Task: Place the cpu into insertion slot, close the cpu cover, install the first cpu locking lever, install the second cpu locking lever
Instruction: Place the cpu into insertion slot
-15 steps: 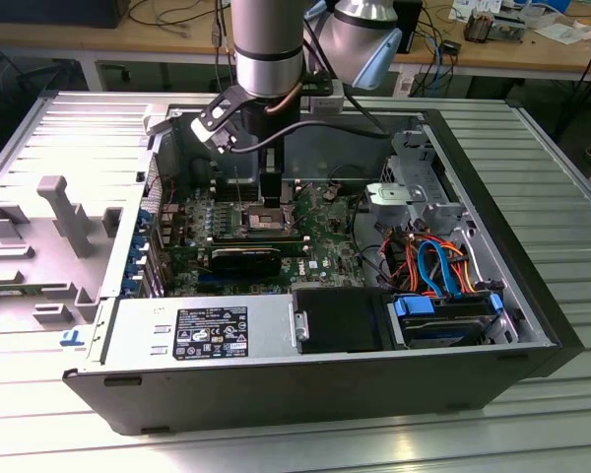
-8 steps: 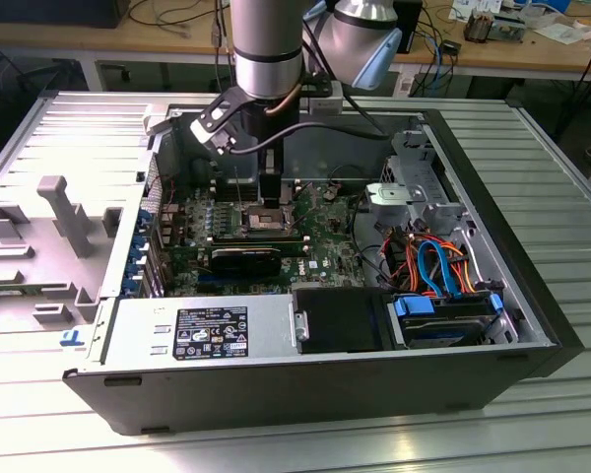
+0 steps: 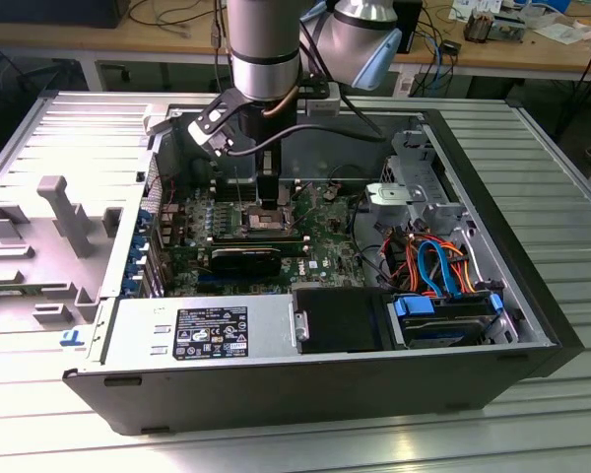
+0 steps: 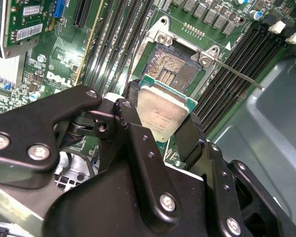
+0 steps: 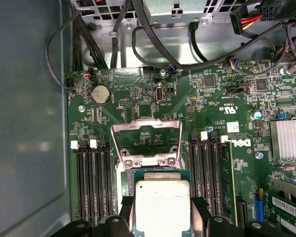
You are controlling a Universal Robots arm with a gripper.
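My gripper (image 4: 160,121) is shut on the cpu (image 4: 164,111), a small square chip with a silver-grey top, gripped by two opposite edges between black fingers (image 4: 129,116). It hangs slightly tilted just above the insertion slot (image 4: 171,65), whose pin field lies open with nothing in it. In the first wrist view the cpu (image 5: 163,203) covers most of the slot, and the cpu cover (image 5: 146,126) stands raised behind it. The exterior view has the gripper (image 3: 266,192) low inside the computer case over the insertion slot (image 3: 266,219).
A thin metal locking lever (image 4: 240,75) sticks out beside the socket, released. Long black memory slots (image 5: 93,182) flank the socket on both sides. Black cables (image 5: 153,37) run along the case wall beyond the board. A power supply (image 3: 202,330) and drive bay (image 3: 443,320) fill the case's near side.
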